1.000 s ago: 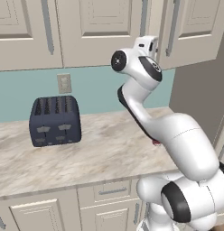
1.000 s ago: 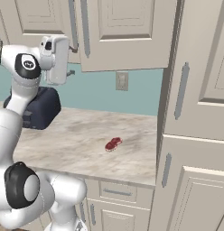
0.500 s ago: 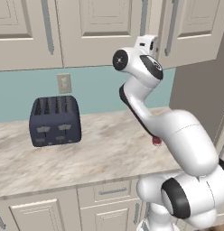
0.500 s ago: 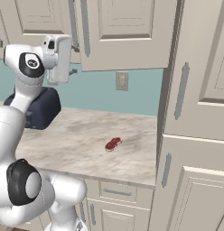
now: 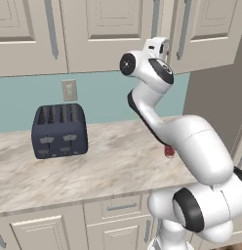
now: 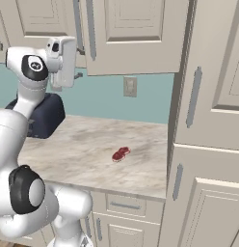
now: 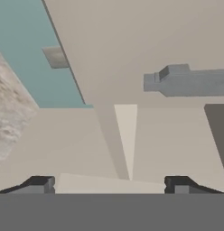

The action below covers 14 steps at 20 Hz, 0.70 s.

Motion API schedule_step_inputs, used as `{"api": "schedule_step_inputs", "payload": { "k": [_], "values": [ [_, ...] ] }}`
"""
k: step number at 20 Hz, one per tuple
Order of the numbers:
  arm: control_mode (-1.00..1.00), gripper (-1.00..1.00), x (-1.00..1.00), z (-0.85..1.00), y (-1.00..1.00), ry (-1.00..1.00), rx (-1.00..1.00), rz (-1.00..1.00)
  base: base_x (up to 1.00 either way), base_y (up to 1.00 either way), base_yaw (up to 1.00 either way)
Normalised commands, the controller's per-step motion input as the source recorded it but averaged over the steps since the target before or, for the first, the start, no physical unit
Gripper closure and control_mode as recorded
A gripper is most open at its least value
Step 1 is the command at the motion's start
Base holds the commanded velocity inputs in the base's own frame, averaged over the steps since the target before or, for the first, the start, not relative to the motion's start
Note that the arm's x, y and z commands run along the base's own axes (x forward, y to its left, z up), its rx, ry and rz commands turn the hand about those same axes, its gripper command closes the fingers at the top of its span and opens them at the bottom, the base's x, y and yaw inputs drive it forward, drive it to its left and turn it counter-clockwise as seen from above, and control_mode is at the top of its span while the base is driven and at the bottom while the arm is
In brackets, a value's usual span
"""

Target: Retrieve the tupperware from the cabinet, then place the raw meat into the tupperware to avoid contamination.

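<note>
While the gripper hangs with jaws apart, I judge the cabinet door stiff, best pulled by its bar handle.

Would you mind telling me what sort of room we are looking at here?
A kitchen, rendered in simulation: beige wall cabinet doors with grey bar handles, a marbled counter carrying a dark blue toaster, and a small piece of raw meat lying on that counter.

Both base views look forward and down from behind the arm, sharing the counter and cabinet. The hand view sits close against a cabinet door's handle.
</note>
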Motion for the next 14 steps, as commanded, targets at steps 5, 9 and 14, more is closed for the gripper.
{"api": "schedule_step_inputs", "payload": {
  "k": [5,9,14],
  "values": [
    [-1.0,-1.0,-0.04,-0.01,-0.09,0.0,-0.01,-0.03,0.0,0.0,0.0],
    [-1.0,-1.0,0.0,-0.05,0.0,0.0,-0.01,0.0,0.0,0.0,0.0],
    [-1.0,-1.0,0.01,-0.08,0.01,0.0,-0.02,0.0,0.0,0.0,0.0]
  ]
}}
